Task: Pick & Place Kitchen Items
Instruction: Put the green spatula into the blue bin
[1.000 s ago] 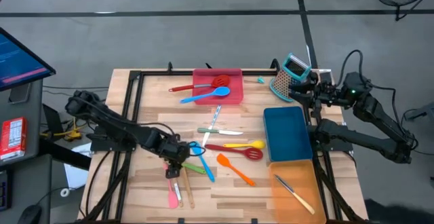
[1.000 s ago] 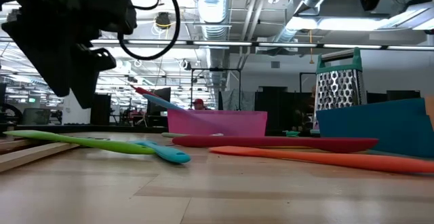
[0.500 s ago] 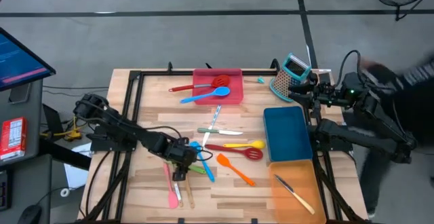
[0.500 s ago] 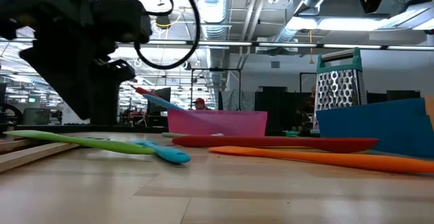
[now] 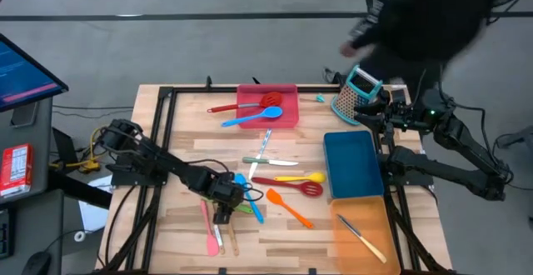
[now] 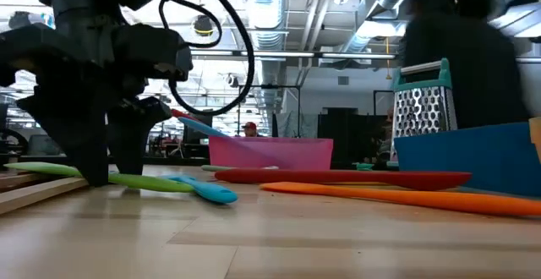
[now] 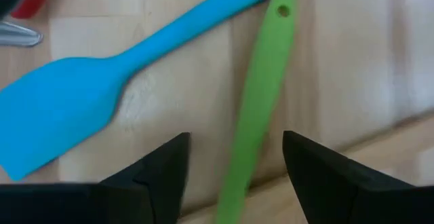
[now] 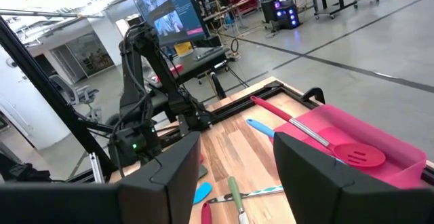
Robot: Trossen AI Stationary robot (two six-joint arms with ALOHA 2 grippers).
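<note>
Since the earlier frame, left gripper (image 7: 232, 157) had descended, fingers spread astride green utensil (image 7: 256, 115); closing squarely on its handle looked wise. Right gripper (image 8: 234, 157) waited open.

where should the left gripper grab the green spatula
Best on the slim handle of the green spatula, coming straight down from above. It lies flat on the table, and the left gripper is open with a finger on each side of the handle, clear of the blue spatula.

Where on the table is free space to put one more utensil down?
Bare wood lies between the red tray and the table's left rail. It is crowded in the middle, where the left claw straddles the green spatula.
</note>
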